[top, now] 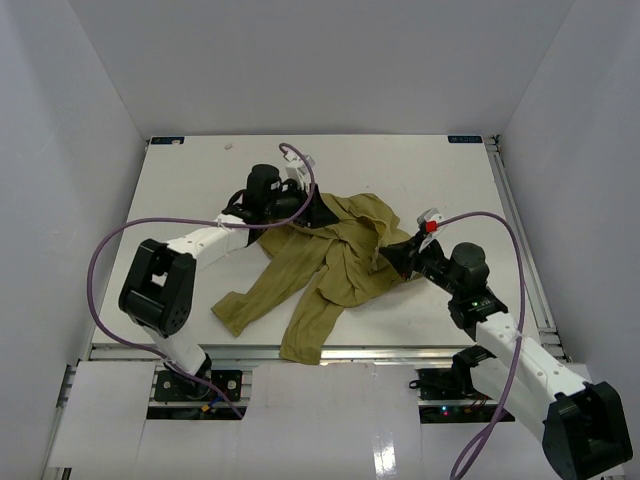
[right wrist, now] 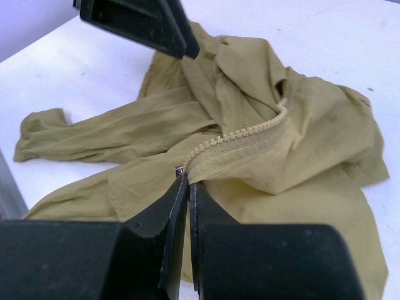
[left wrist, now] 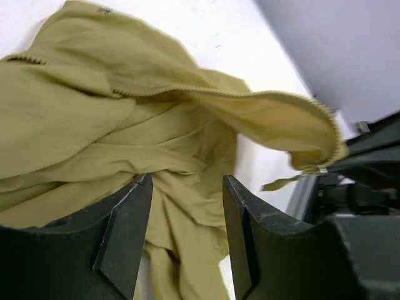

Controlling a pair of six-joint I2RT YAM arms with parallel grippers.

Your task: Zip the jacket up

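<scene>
Evidently the work is at the stage of getting hold of the zip, not yet running it up: the jacket (top: 330, 262) lies crumpled around the middle of the table (top: 200, 170), its sleeves trailing toward 7 o'clock and its front bunched, not laid flat. The right gripper (right wrist: 187, 187) comes in raised from 4 o'clock of the garment, its forearm stretched above the table, jaws pressed together on the near end of the zipper (right wrist: 240, 134), where a small metal piece shows at the tips; whether that is the slider I cannot tell. The toothed edge rises from the pinch and sags across the cloth. The left gripper (left wrist: 186, 206) sits at 11 o'clock of the jacket by the collar end, elbow folded back toward 8 o'clock, wrist tipped down over the folds, jaws apart with nothing between them. The next move likely calls for the left arm to take the cloth beside the zip and hold it taut, so the two rows of teeth line up before any pull.
</scene>
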